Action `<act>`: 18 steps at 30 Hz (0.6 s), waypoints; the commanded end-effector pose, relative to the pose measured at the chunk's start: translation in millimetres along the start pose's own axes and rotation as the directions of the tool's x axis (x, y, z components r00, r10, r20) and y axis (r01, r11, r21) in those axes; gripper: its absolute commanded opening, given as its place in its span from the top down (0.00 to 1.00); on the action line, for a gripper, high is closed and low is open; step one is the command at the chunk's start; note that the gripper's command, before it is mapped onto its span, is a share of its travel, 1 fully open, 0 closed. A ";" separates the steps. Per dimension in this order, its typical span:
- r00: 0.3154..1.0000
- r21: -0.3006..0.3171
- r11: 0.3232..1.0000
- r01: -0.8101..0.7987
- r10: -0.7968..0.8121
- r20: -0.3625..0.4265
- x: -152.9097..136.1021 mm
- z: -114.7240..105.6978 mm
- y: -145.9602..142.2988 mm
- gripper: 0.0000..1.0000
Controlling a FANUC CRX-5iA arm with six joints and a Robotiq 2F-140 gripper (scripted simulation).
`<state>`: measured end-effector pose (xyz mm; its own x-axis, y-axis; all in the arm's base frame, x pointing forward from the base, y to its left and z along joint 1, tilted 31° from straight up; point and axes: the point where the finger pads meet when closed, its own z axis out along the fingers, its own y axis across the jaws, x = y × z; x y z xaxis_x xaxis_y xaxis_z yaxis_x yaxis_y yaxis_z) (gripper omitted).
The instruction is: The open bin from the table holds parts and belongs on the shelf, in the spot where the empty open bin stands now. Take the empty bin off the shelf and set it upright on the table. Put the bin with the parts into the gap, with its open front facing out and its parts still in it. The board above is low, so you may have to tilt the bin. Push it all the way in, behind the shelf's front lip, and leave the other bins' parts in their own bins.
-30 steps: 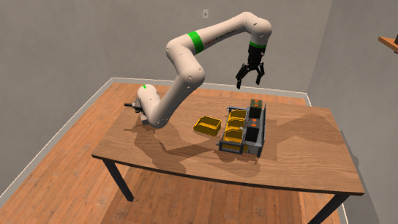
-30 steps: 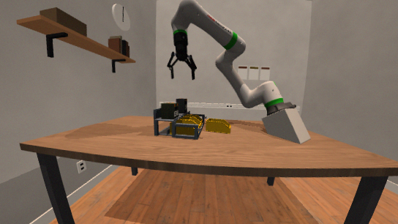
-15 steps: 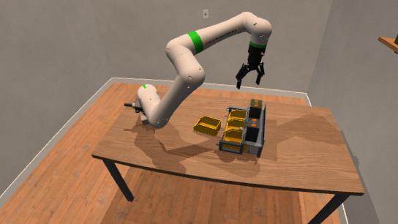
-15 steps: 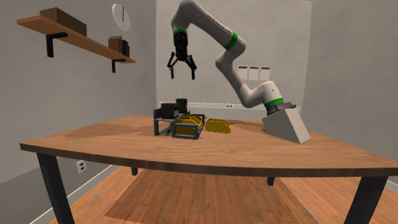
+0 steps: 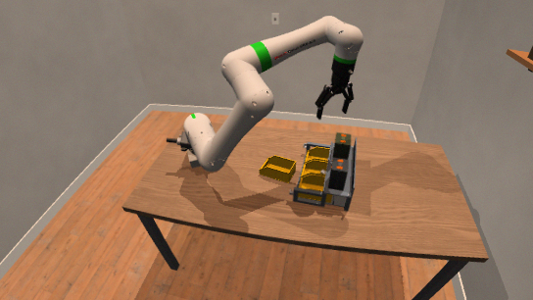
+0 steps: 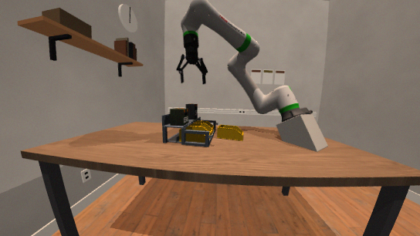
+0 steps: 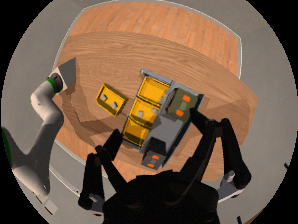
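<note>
Open claw above yellow bins

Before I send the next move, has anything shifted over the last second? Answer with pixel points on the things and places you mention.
Nothing has visibly changed. The arm (image 5: 247,90) (image 6: 247,75) holds the same pose, with the open gripper (image 5: 333,114) (image 6: 193,82) above the shelf (image 5: 349,198) (image 6: 165,135). Nothing was taken hold of or let go. The loose bin (image 5: 277,174) (image 6: 230,133) (image 7: 106,105) is beside the shelf as before, and the shelf's yellow bins are where they were.
</note>
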<state>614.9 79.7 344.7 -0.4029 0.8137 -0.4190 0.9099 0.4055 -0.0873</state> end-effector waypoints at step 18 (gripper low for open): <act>0.950 0.014 0.967 0.254 -0.252 0.185 18.9 4.6 -15.5 0.00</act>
<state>599.7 84.8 336.5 -0.5504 0.6605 -0.5107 0.8186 0.5472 -0.1746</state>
